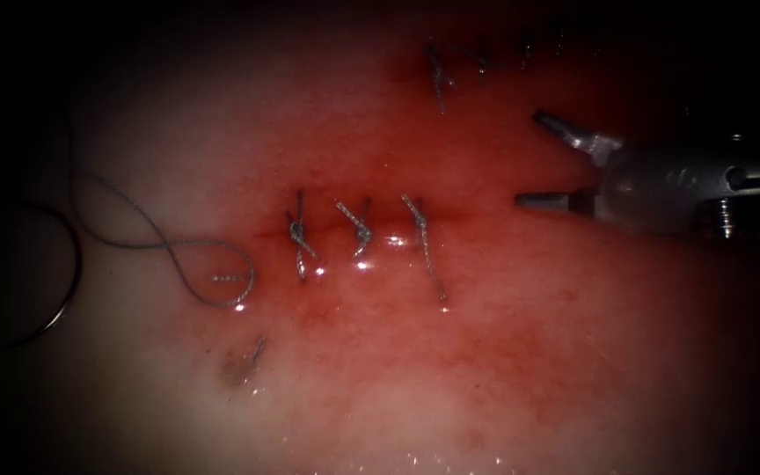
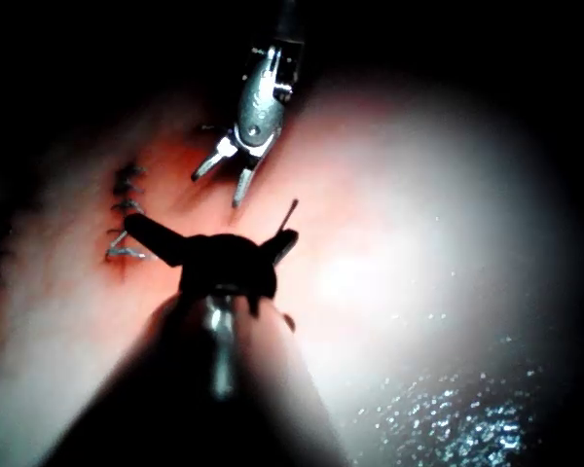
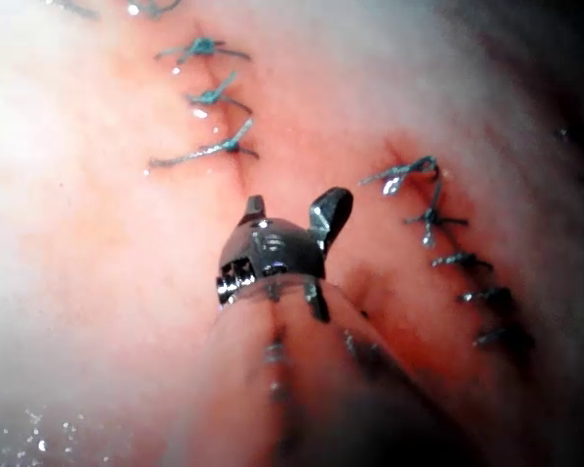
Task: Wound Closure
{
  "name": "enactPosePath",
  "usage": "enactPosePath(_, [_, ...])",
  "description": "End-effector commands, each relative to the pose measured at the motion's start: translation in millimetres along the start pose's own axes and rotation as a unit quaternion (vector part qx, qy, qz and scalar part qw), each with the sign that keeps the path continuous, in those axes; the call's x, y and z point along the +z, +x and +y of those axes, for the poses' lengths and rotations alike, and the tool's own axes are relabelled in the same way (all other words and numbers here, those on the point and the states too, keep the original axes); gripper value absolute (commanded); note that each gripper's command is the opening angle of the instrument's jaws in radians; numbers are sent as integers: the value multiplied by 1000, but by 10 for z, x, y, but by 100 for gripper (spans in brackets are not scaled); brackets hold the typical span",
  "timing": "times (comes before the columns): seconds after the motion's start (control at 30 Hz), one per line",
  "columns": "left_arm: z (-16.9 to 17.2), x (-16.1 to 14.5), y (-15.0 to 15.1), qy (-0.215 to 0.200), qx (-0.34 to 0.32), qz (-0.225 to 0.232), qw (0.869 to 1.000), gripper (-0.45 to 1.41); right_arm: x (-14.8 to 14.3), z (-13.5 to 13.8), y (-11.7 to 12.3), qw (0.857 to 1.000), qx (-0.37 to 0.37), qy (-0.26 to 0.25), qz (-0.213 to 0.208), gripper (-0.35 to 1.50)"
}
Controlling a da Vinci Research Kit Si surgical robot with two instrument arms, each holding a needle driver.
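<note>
Needle: thin dark curved steel needle, lying free on pale tissue, far left of cut.
Thread: grey braided thread, looped between needle and cut.
Cut: short red cut, three knotted stitches across it.
Left tool: dark two-jawed driver, jaws spread, holding nothing.
Right tool: silver driver, right of cut, jaws wide, holding nothing.
</note>
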Motion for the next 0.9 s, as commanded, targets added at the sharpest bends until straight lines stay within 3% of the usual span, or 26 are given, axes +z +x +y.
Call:
enactPosePath(0.03, [7,19,0,5,3,1,1000,123,8,-5,2,1000,0,0,2,138])
enactPosePath(0.1, [21,48,3,12,8,3,1000,123,8,-5,2,1000,0,2,2,138])
enactPosePath(0.13, [39,85,5,11,22,4,1000,121,8,-5,2,1000,0,2,2,138])
enactPosePath(0.2, [46,101,6,9,25,6,1000,120,8,-5,2,1000,0,2,2,138])
enactPosePath(0.23, [64,142,6,-11,32,13,999,115,7,-5,2,1000,-1,2,2,138])
enactPosePath(0.27, [64,142,6,-11,32,13,999,115,7,-5,2,1000,-1,2,2,138])
enactPosePath(0.33, [78,179,4,-23,38,18,999,115,7,-4,1,1000,-1,2,2,138])
enactPosePath(0.4, [94,220,-1,-39,31,25,998,115,6,-4,0,1000,-1,3,3,138])
enactPosePath(0.43, [107,258,-10,-50,20,38,998,115,5,-4,-2,1000,-2,4,5,136])
enactPosePath(0.5, [116,288,-20,-60,3,49,997,111,4,-4,-3,1000,-3,5,5,136])
enactPosePath(0.53, [116,288,-20,-60,3,49,997,111,4,-4,-3,1000,-3,5,5,136])
enactPosePath(0.57, [123,320,-32,-68,0,53,996,109,3,-3,-4,1000,-3,5,6,136])
enactPosePath(0.6, [123,320,-32,-68,0,53,996,109,3,-3,-4,1000,-3,5,6,136])
enactPosePath(0.63, [127,343,-43,-78,-7,57,995,109,3,-3,-4,1000,-3,6,5,136])
enactPosePath(0.77, [129,378,-71,-86,-22,57,994,108,3,-4,-4,1000,-4,8,4,136])
enactPosePath(0.9, [121,392,-94,-84,-28,35,995,106,4,-4,-4,1000,-4,9,3,136])
